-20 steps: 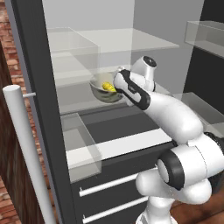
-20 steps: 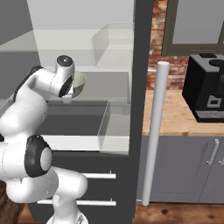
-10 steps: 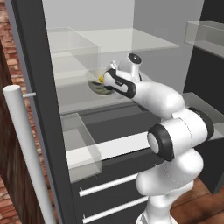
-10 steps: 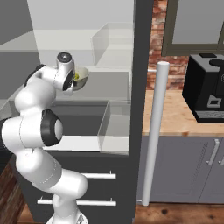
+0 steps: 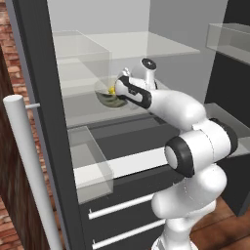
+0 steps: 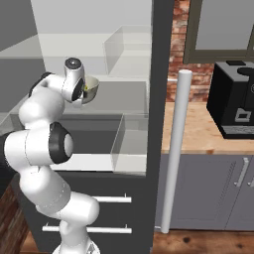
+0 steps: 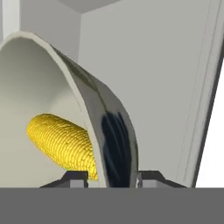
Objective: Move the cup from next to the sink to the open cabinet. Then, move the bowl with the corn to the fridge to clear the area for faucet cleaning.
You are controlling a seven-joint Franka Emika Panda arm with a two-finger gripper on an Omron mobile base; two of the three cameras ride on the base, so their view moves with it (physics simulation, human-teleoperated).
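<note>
The arm reaches deep into the fridge [image 5: 44, 97], and the bowl [image 5: 108, 95] sits on a glass shelf [image 5: 88, 113] toward its left edge — the corn [image 7: 61, 142] lying inside. The gripper [image 7: 111, 177] straddles the bowl's rim, one tip inside and one outside — jaws parted a little, with small gaps at the wall, so whether they grip it I cannot tell.

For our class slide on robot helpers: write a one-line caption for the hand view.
Gripper fingers straddle the rim of a bowl holding corn inside the fridge.
</note>
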